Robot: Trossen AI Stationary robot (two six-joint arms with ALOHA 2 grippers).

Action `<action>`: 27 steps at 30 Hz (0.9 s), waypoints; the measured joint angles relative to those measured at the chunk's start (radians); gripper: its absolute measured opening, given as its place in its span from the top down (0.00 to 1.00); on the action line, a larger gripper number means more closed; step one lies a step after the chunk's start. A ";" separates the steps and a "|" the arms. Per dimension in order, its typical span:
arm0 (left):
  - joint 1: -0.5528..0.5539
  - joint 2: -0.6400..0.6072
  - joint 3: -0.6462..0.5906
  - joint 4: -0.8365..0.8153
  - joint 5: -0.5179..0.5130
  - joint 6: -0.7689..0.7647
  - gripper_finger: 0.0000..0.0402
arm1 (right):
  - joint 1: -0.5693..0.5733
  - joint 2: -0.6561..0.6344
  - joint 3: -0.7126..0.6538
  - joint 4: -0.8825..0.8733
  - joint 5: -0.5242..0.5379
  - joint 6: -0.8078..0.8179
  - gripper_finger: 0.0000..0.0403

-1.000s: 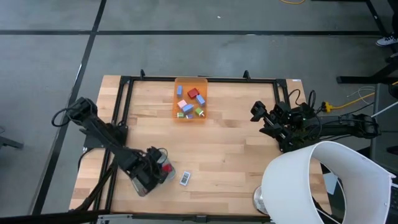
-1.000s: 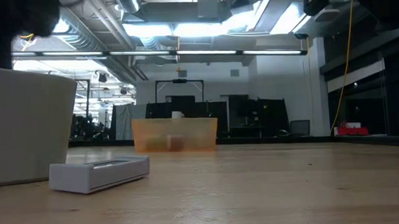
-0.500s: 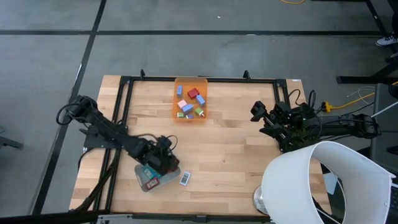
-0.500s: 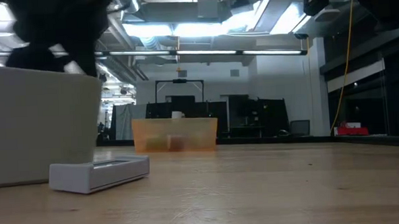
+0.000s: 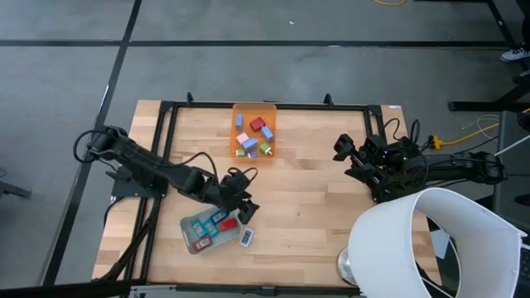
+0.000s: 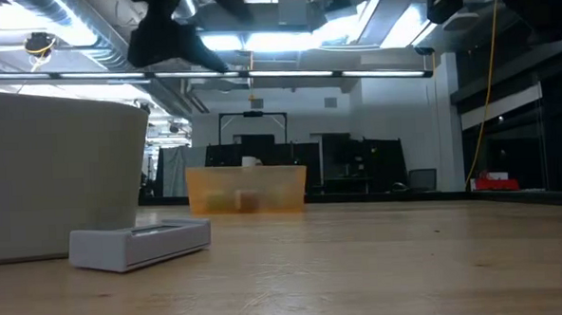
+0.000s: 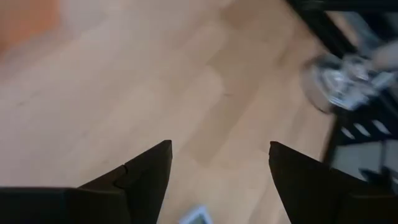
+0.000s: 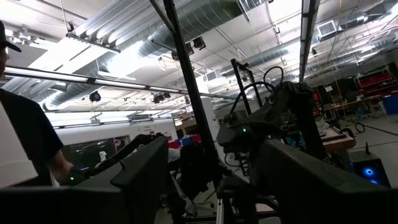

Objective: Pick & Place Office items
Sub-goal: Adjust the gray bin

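Several colourful office items lie in the orange bin (image 5: pixel 252 131) at the table's far middle, also seen across the table as the orange bin (image 6: pixel 246 189). More items, red and teal, lie in the pale grey tray (image 5: pixel 189 225) near the front left. One flat white piece (image 5: pixel 246 237) rests on the wood just right of the tray, and it shows as the white piece (image 6: pixel 138 244) in the low view. My left gripper (image 5: pixel 245 209) hangs open above the table just beyond that piece, nothing between its fingers (image 7: pixel 146 171). My right gripper (image 5: pixel 339 149) waits open at the right, tipped upward.
A large white cylinder (image 5: pixel 431 240) covers the table's front right corner, with a round metal thing (image 5: pixel 344 266) beside it. A black frame (image 5: pixel 166 132) borders the table. Bare wood lies between the tray and the bin. A person stands at the edge of the right wrist view (image 8: pixel 25 137).
My left gripper has risen from over the tray and swung toward the table's right and far side, turning as it went. The red piece that was at its fingers now lies in the tray, which shows uncovered. The right arm has kept still.
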 joint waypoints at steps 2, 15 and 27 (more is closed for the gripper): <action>0.005 0.001 0.000 0.027 0.015 0.024 0.36 | 0.000 0.000 0.000 -0.001 0.000 -0.002 0.35; 0.067 0.204 -0.028 -0.022 0.233 0.049 0.45 | -0.002 0.004 0.000 -0.019 0.029 -0.030 0.35; 0.026 0.269 -0.029 -0.058 0.439 0.058 0.51 | -0.002 0.008 0.000 -0.026 0.060 -0.029 0.35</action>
